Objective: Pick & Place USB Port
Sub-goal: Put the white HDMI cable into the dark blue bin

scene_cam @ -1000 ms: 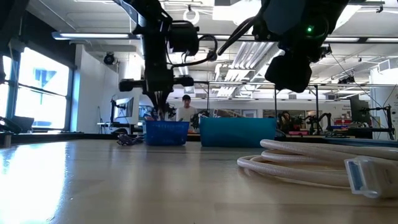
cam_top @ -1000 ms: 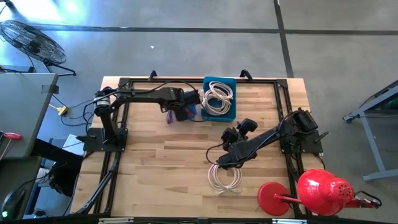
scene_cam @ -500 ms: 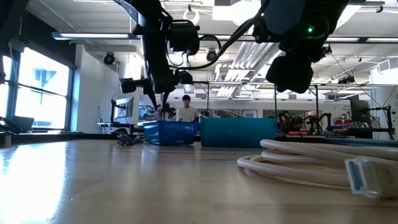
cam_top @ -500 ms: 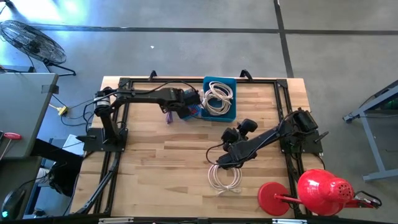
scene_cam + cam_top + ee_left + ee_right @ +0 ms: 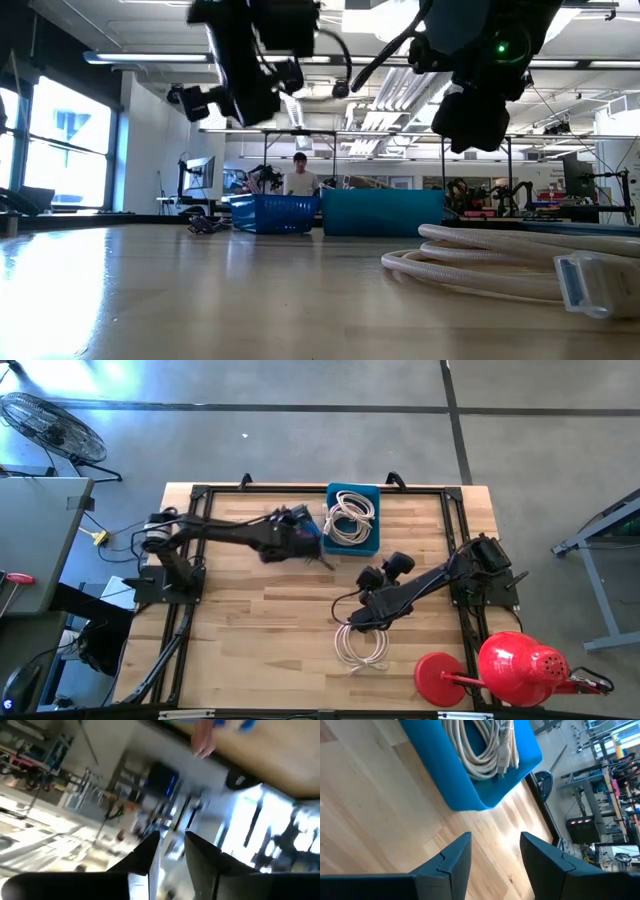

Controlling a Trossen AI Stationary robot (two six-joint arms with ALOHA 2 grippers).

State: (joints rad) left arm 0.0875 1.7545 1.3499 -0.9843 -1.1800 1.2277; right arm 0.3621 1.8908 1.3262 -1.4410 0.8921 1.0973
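Note:
A coil of white USB cable [image 5: 362, 645] lies on the table's near right part, and its white plug [image 5: 585, 283] shows close up in the low view. Another white coil [image 5: 485, 745] rests inside the blue bin [image 5: 353, 545] at the far edge. My right gripper [image 5: 495, 845] hangs open above the bare table between the coil and the bin, with nothing between its fingers. My left gripper [image 5: 172, 845] is up in the air next to the bin's left side [image 5: 318, 555]. Its fingers stand a little apart with nothing between them.
A small blue basket [image 5: 272, 212] stands left of the bin, with a purple bundle [image 5: 205, 225] beside it. A red desk lamp with a round base sits at the near right corner. The near left of the table has bare wood.
My left gripper has risen from just above the small blue basket. It has stayed over about the same spot, and it has rolled and tipped up from pointing down toward level. My right arm has kept still.

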